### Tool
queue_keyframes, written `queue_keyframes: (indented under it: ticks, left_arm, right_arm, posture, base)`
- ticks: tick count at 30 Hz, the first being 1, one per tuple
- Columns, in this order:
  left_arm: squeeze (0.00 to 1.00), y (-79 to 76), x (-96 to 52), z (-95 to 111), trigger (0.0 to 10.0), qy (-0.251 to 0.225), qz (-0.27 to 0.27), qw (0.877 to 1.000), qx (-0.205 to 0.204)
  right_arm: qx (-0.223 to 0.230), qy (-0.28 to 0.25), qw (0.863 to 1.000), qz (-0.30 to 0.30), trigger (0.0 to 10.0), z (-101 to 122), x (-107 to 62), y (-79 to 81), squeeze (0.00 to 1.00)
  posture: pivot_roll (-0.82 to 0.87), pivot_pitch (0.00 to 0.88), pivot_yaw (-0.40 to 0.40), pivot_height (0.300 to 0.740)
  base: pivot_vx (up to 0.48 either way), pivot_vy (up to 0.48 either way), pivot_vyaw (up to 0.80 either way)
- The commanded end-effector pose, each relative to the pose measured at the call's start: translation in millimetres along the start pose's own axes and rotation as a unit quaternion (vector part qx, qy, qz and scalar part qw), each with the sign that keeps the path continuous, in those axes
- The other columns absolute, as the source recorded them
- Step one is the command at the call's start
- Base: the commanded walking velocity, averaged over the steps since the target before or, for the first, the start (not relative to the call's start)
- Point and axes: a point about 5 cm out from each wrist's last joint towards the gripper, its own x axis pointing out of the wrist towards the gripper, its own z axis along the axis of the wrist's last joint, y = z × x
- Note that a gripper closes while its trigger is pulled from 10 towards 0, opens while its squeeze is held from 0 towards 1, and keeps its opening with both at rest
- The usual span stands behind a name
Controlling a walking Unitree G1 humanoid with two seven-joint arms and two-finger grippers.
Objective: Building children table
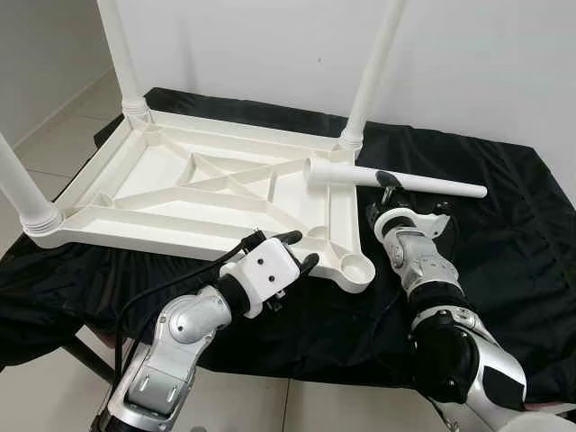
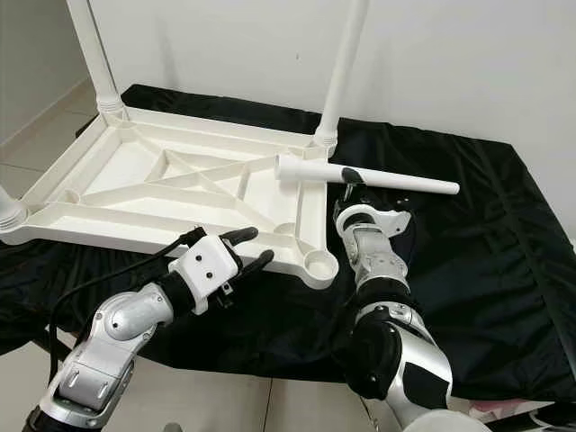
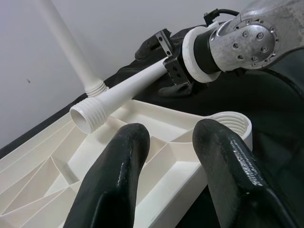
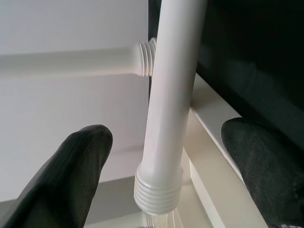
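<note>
A white plastic table [image 1: 184, 236] lies upside down on a black cloth. Three legs stand screwed into its corners: back left [image 1: 117, 54], back right [image 1: 378, 63] and front left [image 1: 18, 184]. The front right socket [image 1: 357, 266] is empty. A loose leg [image 1: 436, 185] lies across the table's right edge, threaded end [image 3: 90, 116] over the underside. My right gripper [image 1: 387, 187] straddles this leg [image 4: 171, 85], open, with gaps on both sides. My left gripper [image 1: 303, 249] is open at the table's front rim, just left of the empty socket [image 3: 235, 124].
The black cloth [image 1: 513, 243] covers a low surface that extends to the right of the table. A white wall [image 1: 270, 45] rises close behind. Tiled floor [image 1: 49, 135] shows at the left and below the front edge. A black cable [image 1: 148, 297] loops from my left arm.
</note>
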Motion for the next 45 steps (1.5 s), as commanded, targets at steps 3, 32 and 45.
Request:
queue_keyframes:
  ticks: [3,32,45]
  left_arm:
    - [0.0,-1.6,-0.9,5,10.0,-0.005,0.0,1.0,0.0]
    - [0.0,2.3,-4.4,47,10.0,-0.047,-0.015,0.999,-0.021]
    - [0.0,-7.3,-10.1,65,10.0,-0.05,-0.026,0.997,-0.043]
  right_arm:
    - [-0.002,-0.004,1.0,-0.004,10.0,2,1.5,-1.5,0.0]
    - [-0.035,0.015,0.998,0.05,10.0,-11,11.2,24.8,0.0]
    - [-0.035,0.027,0.991,0.123,10.0,-22,16.5,53.1,0.0]
  posture:
    - [0.08,0.051,-0.067,0.74]
    - [0.11,0.256,-0.02,0.74]
    - [0.16,0.328,-0.008,0.74]
  base:
    - [0.0,0.0,0.0]
    - [0.0,0.0,0.0]
    - [0.0,0.0,0.0]
